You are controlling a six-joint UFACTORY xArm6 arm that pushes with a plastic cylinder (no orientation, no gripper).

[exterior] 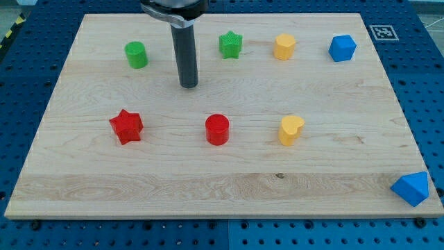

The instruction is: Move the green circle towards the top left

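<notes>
The green circle (136,55) stands near the view's top left on the wooden board (222,191). My tip (189,85) rests on the board to the right of the green circle and a little lower, about one rod's width and more apart from it. The rod rises from the tip to the view's top edge. A green star (230,45) sits to the upper right of the tip.
A yellow hexagon (284,46) and a blue hexagon-like block (342,48) lie along the top. A red star (126,126), a red circle (217,130) and a yellow heart (291,130) lie in the middle row. A blue triangle-like block (411,189) sits at the board's bottom right edge.
</notes>
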